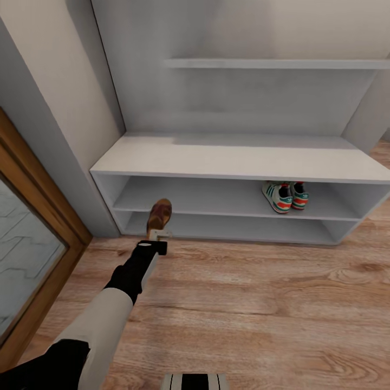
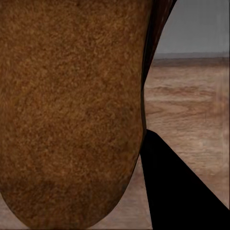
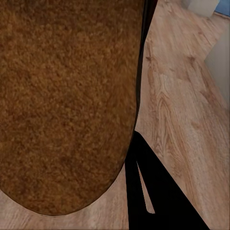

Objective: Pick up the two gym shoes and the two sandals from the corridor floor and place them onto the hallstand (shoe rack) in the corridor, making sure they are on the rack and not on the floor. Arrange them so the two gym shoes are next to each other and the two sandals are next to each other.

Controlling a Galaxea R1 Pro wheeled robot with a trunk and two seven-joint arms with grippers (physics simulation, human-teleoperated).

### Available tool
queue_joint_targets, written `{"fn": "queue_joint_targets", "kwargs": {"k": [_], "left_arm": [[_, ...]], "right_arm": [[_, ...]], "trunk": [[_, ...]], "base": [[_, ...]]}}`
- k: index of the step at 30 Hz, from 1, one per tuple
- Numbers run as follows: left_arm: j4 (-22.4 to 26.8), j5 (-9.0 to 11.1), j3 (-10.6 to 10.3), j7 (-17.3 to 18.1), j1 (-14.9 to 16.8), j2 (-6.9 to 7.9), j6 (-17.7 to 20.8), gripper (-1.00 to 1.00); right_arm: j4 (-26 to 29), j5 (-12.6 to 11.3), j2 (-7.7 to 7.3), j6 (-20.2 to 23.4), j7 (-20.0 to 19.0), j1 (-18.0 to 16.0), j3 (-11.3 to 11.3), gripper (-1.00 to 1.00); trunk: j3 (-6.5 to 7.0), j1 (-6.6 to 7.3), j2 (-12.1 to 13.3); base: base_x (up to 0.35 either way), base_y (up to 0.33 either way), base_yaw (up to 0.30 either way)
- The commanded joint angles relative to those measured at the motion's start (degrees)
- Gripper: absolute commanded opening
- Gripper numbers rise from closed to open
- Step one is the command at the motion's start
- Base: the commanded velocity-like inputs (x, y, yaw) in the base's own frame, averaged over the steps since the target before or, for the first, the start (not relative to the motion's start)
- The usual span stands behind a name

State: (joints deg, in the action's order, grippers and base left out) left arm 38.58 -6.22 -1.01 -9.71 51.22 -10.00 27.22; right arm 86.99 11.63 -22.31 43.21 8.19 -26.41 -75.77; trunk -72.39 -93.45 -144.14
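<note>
My left gripper (image 1: 158,234) is shut on a brown sandal (image 1: 160,214), holding it at the front left edge of the hallstand's (image 1: 238,157) middle shelf. The left wrist view shows that sandal's brown surface (image 2: 72,110) close up beside one dark finger (image 2: 182,191). The two gym shoes (image 1: 277,196) (image 1: 299,195) stand side by side on the middle shelf at the right. In the right wrist view a second brown sandal (image 3: 67,100) sits against a dark finger (image 3: 158,191) over wood floor.
A wood-framed glass door (image 1: 38,206) and a wall corner (image 1: 81,135) stand close on the left of the rack. An upper ledge (image 1: 271,63) runs across the back panel. The bench top is bare. Part of my base (image 1: 195,381) shows at the bottom edge.
</note>
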Motion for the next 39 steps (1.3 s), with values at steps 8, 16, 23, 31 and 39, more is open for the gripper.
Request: {"fn": "queue_joint_targets", "kwargs": {"k": [8,16,23,31,39], "left_arm": [[0.1,-0.9,-1.1,3.5,0.0,0.0,0.5,-1.0],[0.2,-0.9,-1.3,3.6,0.0,0.0,0.5,-1.0],[0.2,-0.9,-1.3,3.6,0.0,0.0,0.5,-1.0],[0.6,-0.9,-1.6,3.6,0.0,0.0,-3.3,-1.0],[0.6,-0.9,-1.7,3.6,0.0,0.0,-4.6,-1.0]], "right_arm": [[0.0,0.1,-0.01,0.3,0.2,0.0,0.0,-1.0],[0.0,0.1,-0.01,0.3,0.2,0.0,0.0,-1.0],[0.0,0.1,-0.01,0.3,0.2,0.0,0.0,-1.0],[0.0,0.1,-0.01,0.3,0.2,0.0,0.0,-1.0],[0.0,0.1,-0.01,0.3,0.2,0.0,0.0,-1.0]], "trunk": [[-0.05,-0.01,0.0],[-0.05,-0.01,0.0],[-0.05,-0.01,0.0],[-0.05,-0.01,0.0],[-0.05,-0.01,0.0]], "base": [[0.201,-0.197,0.0],[0.241,-0.217,0.0],[0.242,-0.258,0.0],[0.105,-0.115,0.0],[0.008,-0.009,0.0]]}}
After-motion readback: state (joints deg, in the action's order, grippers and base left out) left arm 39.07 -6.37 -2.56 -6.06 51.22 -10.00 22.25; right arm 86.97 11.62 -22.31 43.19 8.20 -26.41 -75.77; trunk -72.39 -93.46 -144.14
